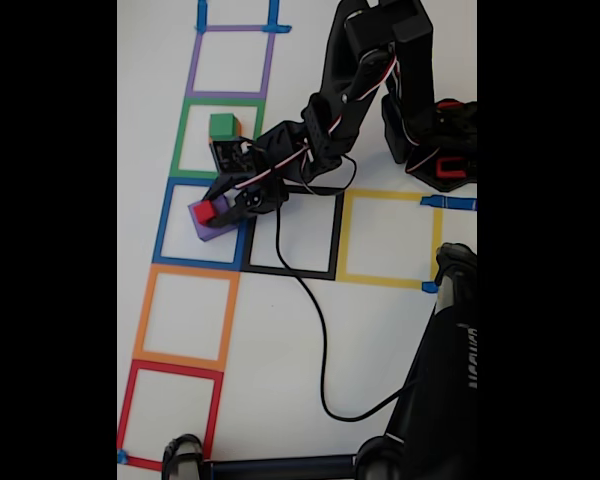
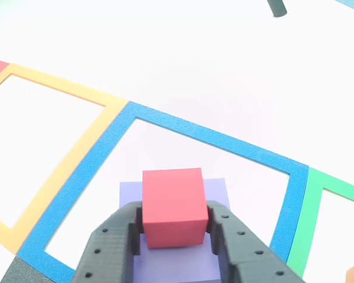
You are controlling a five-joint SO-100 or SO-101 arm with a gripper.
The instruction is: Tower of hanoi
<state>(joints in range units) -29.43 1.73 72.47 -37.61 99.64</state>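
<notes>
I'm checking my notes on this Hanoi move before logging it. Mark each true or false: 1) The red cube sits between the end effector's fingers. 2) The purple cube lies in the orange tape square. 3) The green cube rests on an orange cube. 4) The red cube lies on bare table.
1) True: the red cube sits between the fingers of the end effector.
2) False: the purple cube lies in the blue tape square.
3) True: the green cube rests on the orange cube.
4) False: it is over the purple cube.
</notes>
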